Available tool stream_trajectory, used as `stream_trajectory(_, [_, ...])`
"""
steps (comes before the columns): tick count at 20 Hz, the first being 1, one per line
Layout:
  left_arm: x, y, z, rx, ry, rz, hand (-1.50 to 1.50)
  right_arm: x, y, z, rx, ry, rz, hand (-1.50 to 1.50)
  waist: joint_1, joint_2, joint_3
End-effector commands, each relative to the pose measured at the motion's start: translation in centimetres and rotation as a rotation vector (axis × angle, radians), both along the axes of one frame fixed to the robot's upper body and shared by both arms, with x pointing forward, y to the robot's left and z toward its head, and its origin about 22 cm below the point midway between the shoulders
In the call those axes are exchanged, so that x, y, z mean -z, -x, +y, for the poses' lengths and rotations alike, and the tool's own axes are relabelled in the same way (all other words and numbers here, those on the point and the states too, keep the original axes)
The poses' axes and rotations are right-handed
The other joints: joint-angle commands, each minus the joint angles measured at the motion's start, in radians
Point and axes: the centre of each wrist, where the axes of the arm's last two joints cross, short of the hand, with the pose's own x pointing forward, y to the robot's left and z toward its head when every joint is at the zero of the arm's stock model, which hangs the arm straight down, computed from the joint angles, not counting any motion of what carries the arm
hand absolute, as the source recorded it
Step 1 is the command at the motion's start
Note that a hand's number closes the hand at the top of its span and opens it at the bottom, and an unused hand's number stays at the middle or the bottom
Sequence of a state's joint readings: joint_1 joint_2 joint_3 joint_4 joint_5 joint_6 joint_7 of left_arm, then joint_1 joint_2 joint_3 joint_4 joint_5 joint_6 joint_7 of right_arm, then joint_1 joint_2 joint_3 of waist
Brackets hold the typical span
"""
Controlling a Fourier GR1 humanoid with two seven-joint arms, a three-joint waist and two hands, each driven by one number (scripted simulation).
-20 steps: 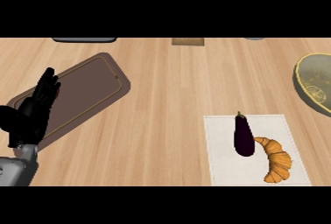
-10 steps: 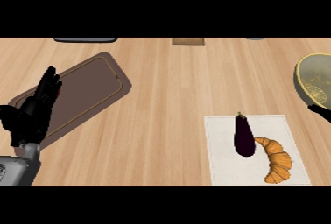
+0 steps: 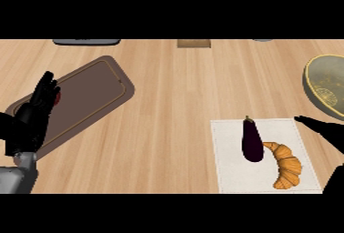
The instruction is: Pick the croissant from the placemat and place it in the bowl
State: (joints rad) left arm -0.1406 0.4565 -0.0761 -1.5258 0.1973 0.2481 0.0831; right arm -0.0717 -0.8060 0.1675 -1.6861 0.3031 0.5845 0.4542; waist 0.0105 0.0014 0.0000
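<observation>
Croissant (image 3: 285, 164) – curved, golden, on pale placemat (image 3: 228, 157) | right hand (image 3: 327, 132) fingers spread | left hand (image 3: 33, 116) fingers straight

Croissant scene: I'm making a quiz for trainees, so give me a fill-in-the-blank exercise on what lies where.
1. The croissant lies on the white ____.
2. Beside the croissant, on its left, lies a dark purple ____.
3. The bowl shows at the view's ____ edge.
4. The left hand rests with straight fingers over the brown ____.

Missing words: placemat; eggplant; right; tray
</observation>
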Motion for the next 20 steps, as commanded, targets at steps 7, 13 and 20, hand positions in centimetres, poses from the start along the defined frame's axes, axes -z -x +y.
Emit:
stream_trajectory(7, [-1.1, -0.3, -0.1, -0.007, -0.017, 0.004, 0.00, 3.8, -0.2, 1.8, -0.068, 0.102, -0.159, -1.50, -0.008, -0.001, 0.000])
stream_trajectory(13, [0.2, -0.5, -0.9, -0.009, -0.012, -0.003, 0.00, 6.4, 0.7, 2.5, -0.048, 0.066, -0.069, -1.50, -0.012, -0.001, 0.000])
stream_trajectory(20, [-0.3, -0.2, 1.2, -0.016, -0.004, 0.012, 0.00, 7.1, 0.3, 2.6, -0.025, 0.076, -0.040, -1.50, -0.010, -0.002, 0.000])
